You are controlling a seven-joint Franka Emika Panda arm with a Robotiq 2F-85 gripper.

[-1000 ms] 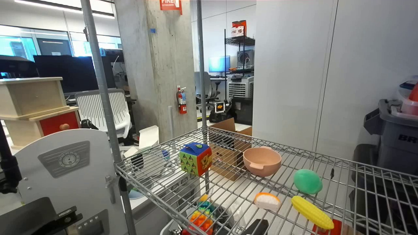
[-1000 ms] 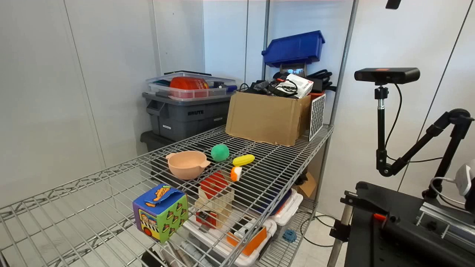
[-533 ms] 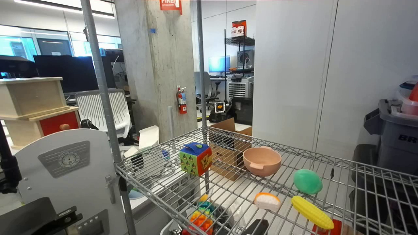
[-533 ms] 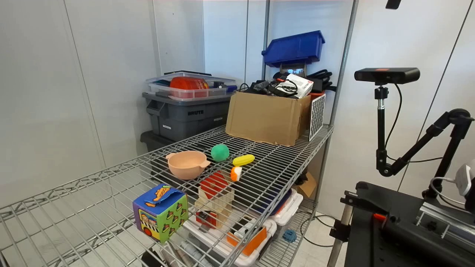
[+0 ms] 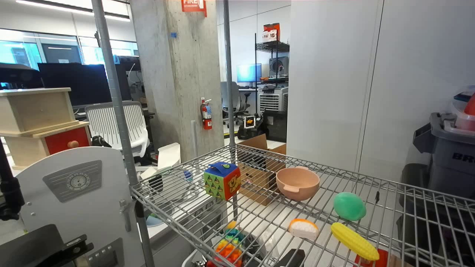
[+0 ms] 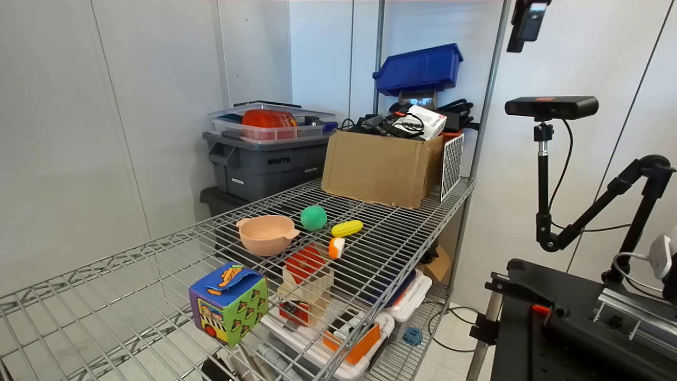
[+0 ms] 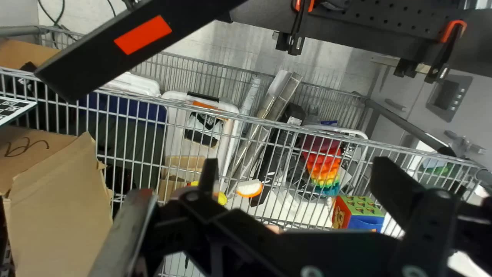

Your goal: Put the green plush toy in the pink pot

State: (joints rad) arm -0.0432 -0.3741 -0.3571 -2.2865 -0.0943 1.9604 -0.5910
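The green plush toy lies on the wire shelf, and it also shows in an exterior view. The pink pot stands upright beside it, a short gap away, and also shows in an exterior view. Its inside looks empty. My gripper is open and empty in the wrist view, above and away from the shelf. In the wrist view the green toy is hidden, and only a small pinkish bit, likely the pot, shows behind the gripper. A dark arm part shows top right.
A yellow corn toy and an orange-and-white slice lie near the green toy. A multicoloured cube stands on the shelf. A cardboard box fills the far end. A camera on a stand rises beside the shelf.
The dark arm part at the top right of an exterior view has come lower and further left into the picture. The toys and the pot have not moved.
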